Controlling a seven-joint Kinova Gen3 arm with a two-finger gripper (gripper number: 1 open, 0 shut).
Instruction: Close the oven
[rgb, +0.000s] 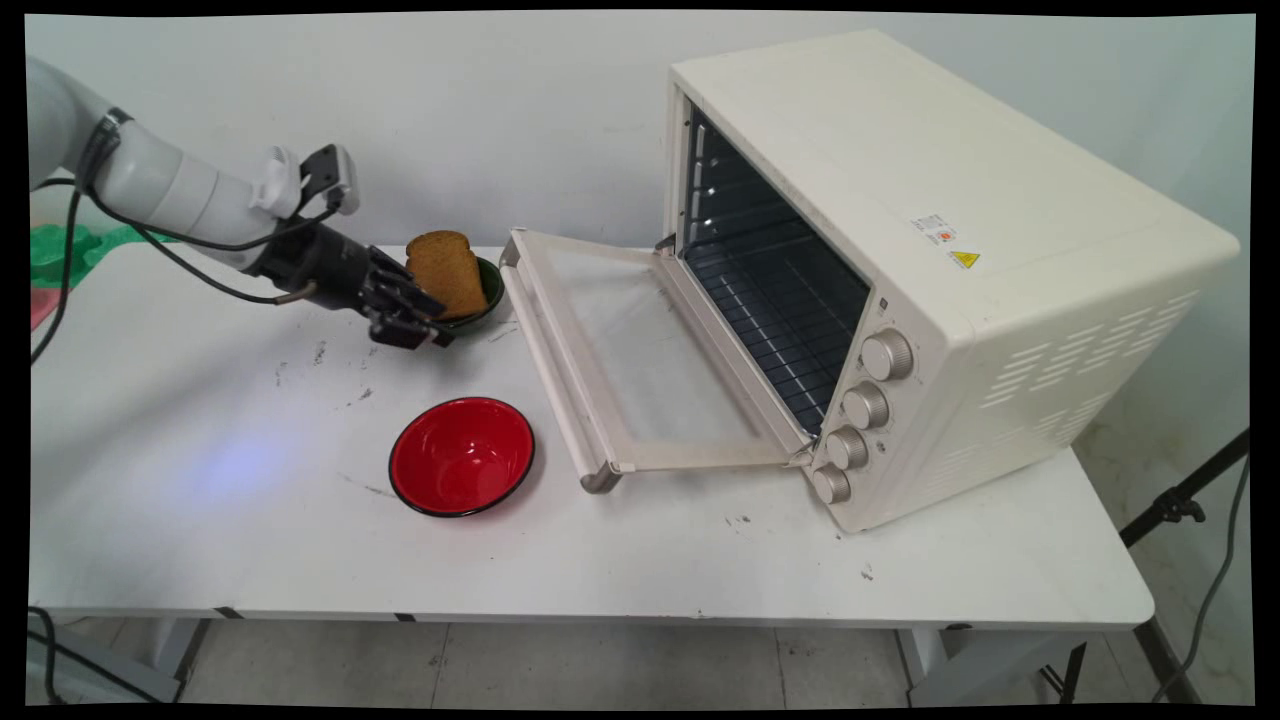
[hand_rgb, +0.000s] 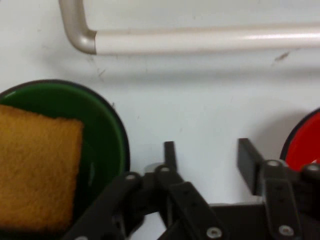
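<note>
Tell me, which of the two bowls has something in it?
The green bowl, beside the gripper, holds a bread slice; the red bowl is empty.

Bare counter (rgb: 200, 450) lies left of the red bowl (rgb: 461, 456); the open oven door (rgb: 620, 350) blocks the right.

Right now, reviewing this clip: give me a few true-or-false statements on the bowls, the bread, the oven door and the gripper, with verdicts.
1. The cream toaster oven's glass door is folded down open. True.
2. The slice of brown bread lies in the red bowl. False: it stands in the dark green bowl.
3. The black two-finger gripper is open and holds nothing. True.
4. The red bowl holds bread. False: it is empty.
5. The gripper is inside the oven. False: it is beside the green bowl.
</note>
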